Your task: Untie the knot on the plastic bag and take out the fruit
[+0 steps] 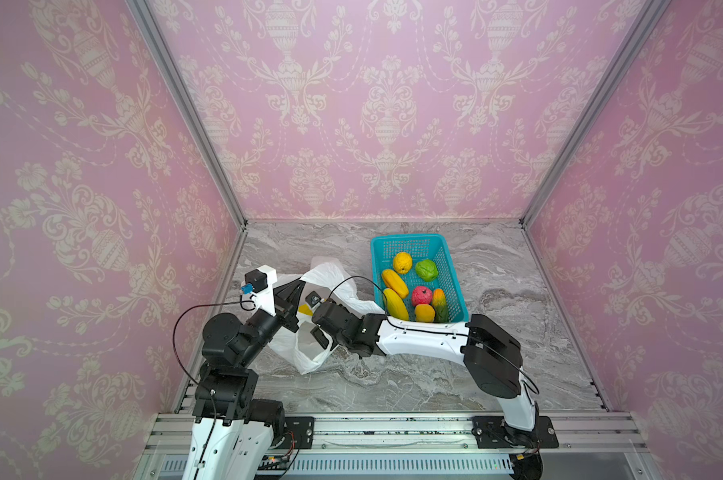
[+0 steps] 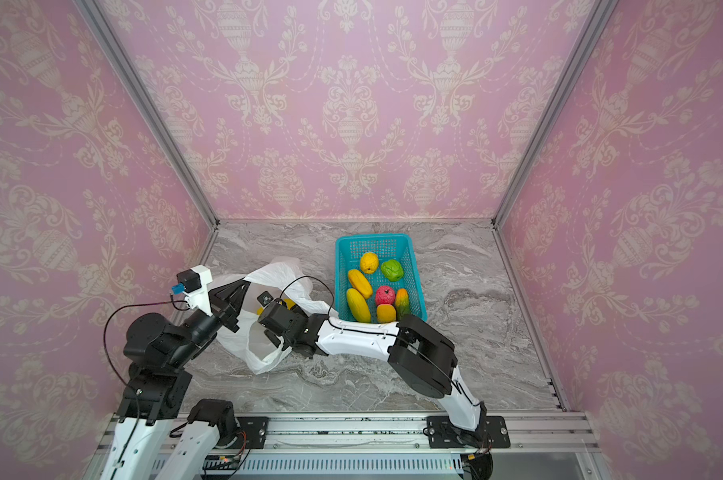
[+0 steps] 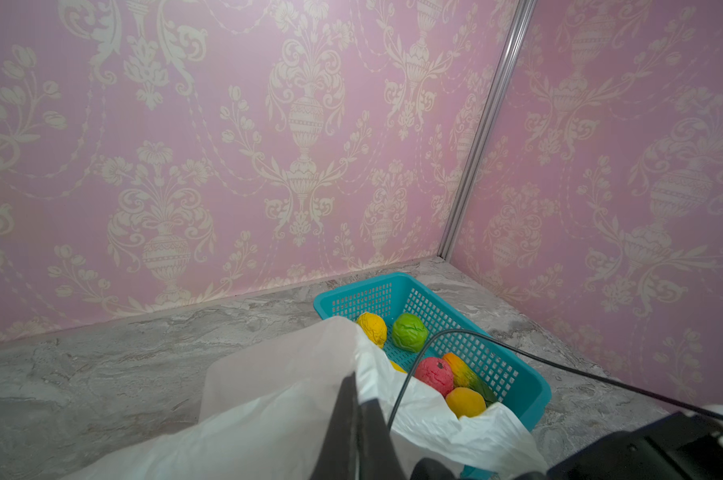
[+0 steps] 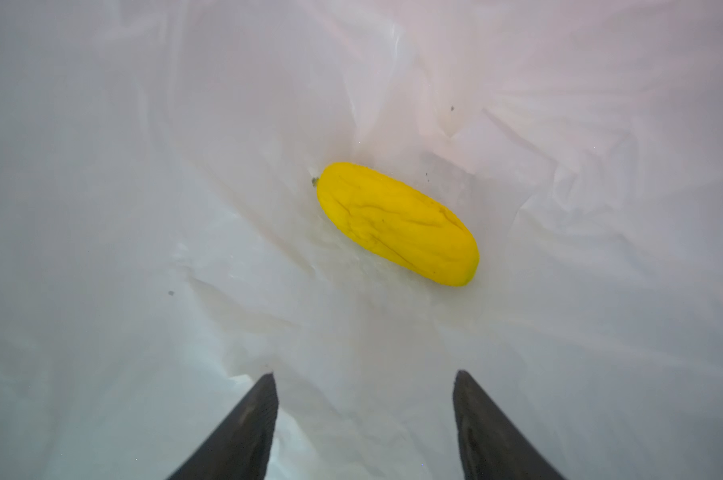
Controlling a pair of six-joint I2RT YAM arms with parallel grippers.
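**Left pincer** [image 3: 354, 388]: clenched on the rim of the plastic bag [image 1: 330, 272], lifting that edge so the mouth gapes. No knot can be seen anywhere on the bag; I take it as undone.

**Right pincer** [image 4: 364, 374]: reached inside the bag, released, jaws well apart, nothing between them. One yellow fruit [image 4: 397, 224], oblong, lies on the bag floor ahead of this pincer, a little off its midline and clear of both jaws. It lies slantwise to the gap.

**Basket** [image 1: 405, 240]: teal, on the desk [image 1: 393, 374], beyond the left pincer and behind the right one. Seven fruits [image 1: 421, 296] are in it.

**Judgement:** task nearly finished. This looks like the last piece, though folds of the bag could hide another.

**Step in hand:** pick the yellow fruit. To do it well:
- Turn the wrist so the jaws close across the fruit's narrow width, not along its length.
- Advance until the fruit sits deep between the jaws, just above the film.
- Close on the fruit alone; thin plastic pinched with it would drag the bag along.
- The left pincer should hold the rim high and taut, or the mouth will sag onto the right arm.
- Withdraw along the line of entry, and mind the black cable [image 3: 455, 331] arching over the bag mouth.

**Writing:** none legible on the bag, basket, fruit or arms. No brand marks are visible.
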